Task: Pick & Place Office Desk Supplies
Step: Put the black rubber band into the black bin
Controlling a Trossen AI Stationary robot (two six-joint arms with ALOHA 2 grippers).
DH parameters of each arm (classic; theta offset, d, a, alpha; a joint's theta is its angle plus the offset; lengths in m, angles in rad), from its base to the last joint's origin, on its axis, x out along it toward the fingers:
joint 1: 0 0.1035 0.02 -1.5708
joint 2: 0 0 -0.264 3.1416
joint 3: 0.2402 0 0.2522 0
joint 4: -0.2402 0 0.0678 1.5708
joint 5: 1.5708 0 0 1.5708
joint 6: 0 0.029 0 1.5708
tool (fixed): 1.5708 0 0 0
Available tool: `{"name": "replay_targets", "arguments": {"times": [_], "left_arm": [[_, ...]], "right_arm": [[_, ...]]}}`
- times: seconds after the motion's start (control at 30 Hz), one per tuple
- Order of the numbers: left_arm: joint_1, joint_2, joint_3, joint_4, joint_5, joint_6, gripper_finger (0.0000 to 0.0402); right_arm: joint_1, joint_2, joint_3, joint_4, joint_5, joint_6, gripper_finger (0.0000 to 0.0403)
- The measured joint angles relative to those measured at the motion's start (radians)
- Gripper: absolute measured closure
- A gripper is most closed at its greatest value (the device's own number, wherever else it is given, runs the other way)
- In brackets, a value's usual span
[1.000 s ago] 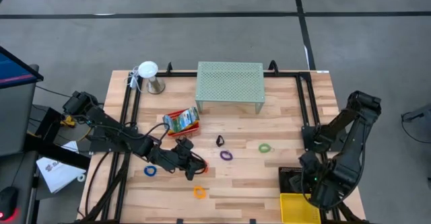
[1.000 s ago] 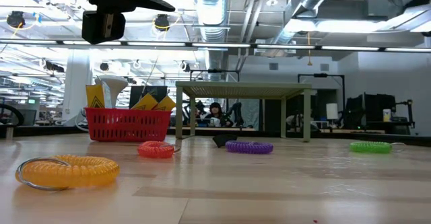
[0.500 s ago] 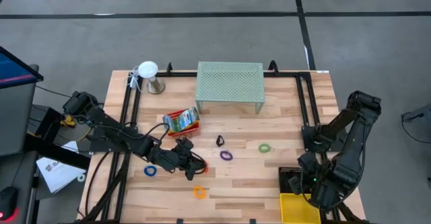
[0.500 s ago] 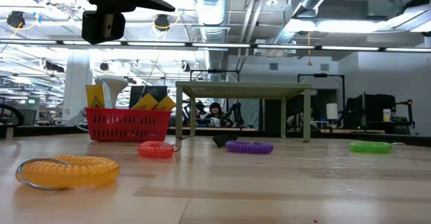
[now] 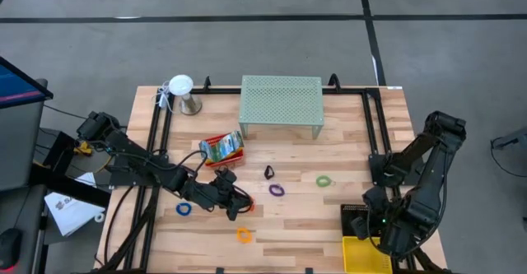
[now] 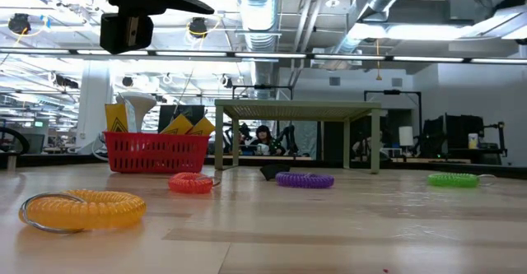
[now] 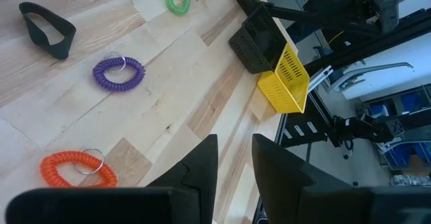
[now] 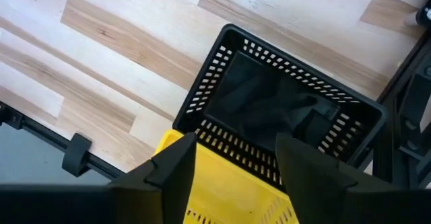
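Note:
My right gripper (image 8: 237, 144) hangs open over the black tray (image 8: 202, 93) at the table's near right corner, its fingers pointing down; dark shapes lie inside the tray. My left gripper (image 7: 234, 146) is raised over the table's middle left, its fingers a narrow gap apart with nothing between them. On the wood lie a red loop (image 7: 74, 171), a purple loop (image 7: 118, 73), a green loop (image 7: 178, 0), a black band (image 7: 47, 29), a blue loop (image 5: 184, 209) and an orange loop (image 5: 244, 235). Yellow-green crayon boxes (image 5: 221, 146) stand in the red tray (image 6: 156, 152).
A yellow tray (image 8: 222, 197) adjoins the black one at the near right corner. The mint-green mesh shelf (image 5: 280, 101) stands at the far middle, and a white lamp-like object (image 5: 181, 89) at the far left. Black rails (image 5: 375, 134) run along the table's sides.

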Motion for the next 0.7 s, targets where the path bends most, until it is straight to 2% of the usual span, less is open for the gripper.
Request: {"name": "replay_targets", "arguments": {"times": [0.23, 0.37, 0.47, 0.57, 0.7], "left_arm": [[0.000, 0.000, 0.000, 0.000, 0.000, 0.000, 0.0314], [0.000, 0.000, 0.000, 0.000, 0.000, 0.001, 0.0314], [0.000, 0.000, 0.000, 0.000, 0.000, 0.002, 0.0314], [0.000, 0.000, 0.000, 0.000, 0.000, 0.006, 0.0314], [0.000, 0.000, 0.000, 0.000, 0.000, 0.006, 0.0314]], "right_arm": [[0.000, 0.000, 0.000, 0.043, 0.000, -0.010, 0.0198], [0.008, 0.000, 0.000, 0.188, 0.005, -0.068, 0.0198], [-0.009, 0.001, 0.000, 0.312, 0.092, -0.116, 0.0198], [-0.071, 0.022, 0.001, 0.386, 0.195, -0.194, 0.0198], [-0.211, 0.068, 0.001, 0.395, 0.213, -0.361, 0.0198]]}}
